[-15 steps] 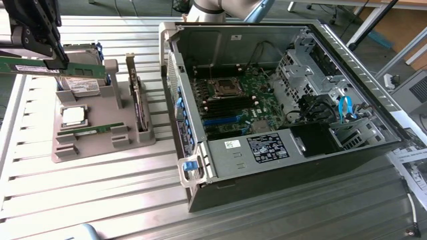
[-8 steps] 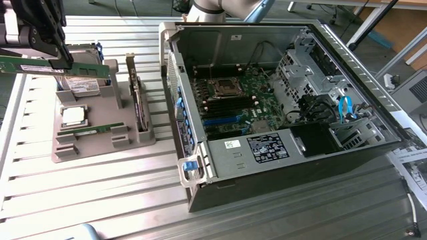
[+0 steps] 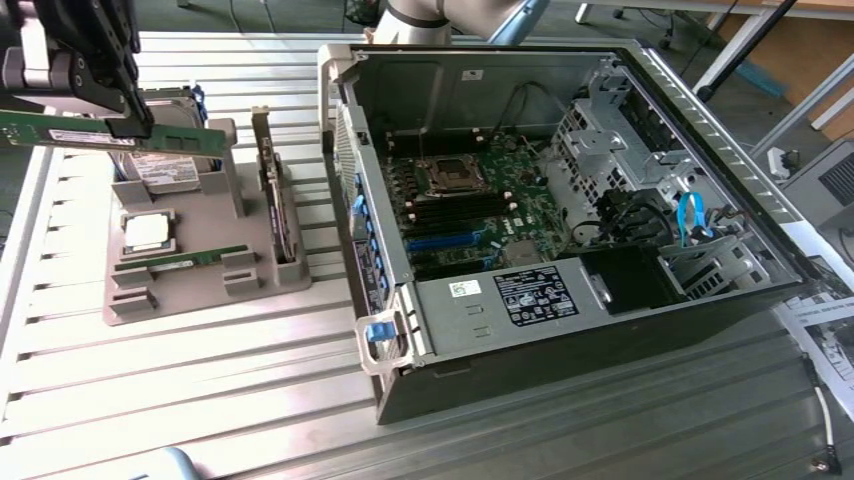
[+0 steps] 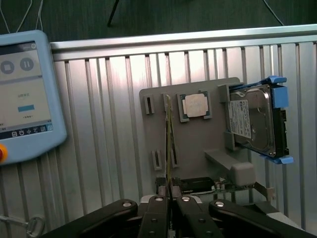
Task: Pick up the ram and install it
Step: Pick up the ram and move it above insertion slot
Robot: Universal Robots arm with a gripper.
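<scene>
Claw [image 4: 171,201] grips ram [image 3: 180,138] over tray [image 4: 198,144]; white-labelled hard drive [image 4: 252,124] beside.

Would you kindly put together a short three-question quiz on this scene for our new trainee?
1. True or false: the gripper holds the ram lifted above the grey fixture.
2. What sits in the fixture next to the processor? A) a screwdriver B) a hard drive C) a keyboard
3. Fill in: the computer case lies with its side panel ____.

Key: 1 true; 2 B; 3 open (removed).
</scene>
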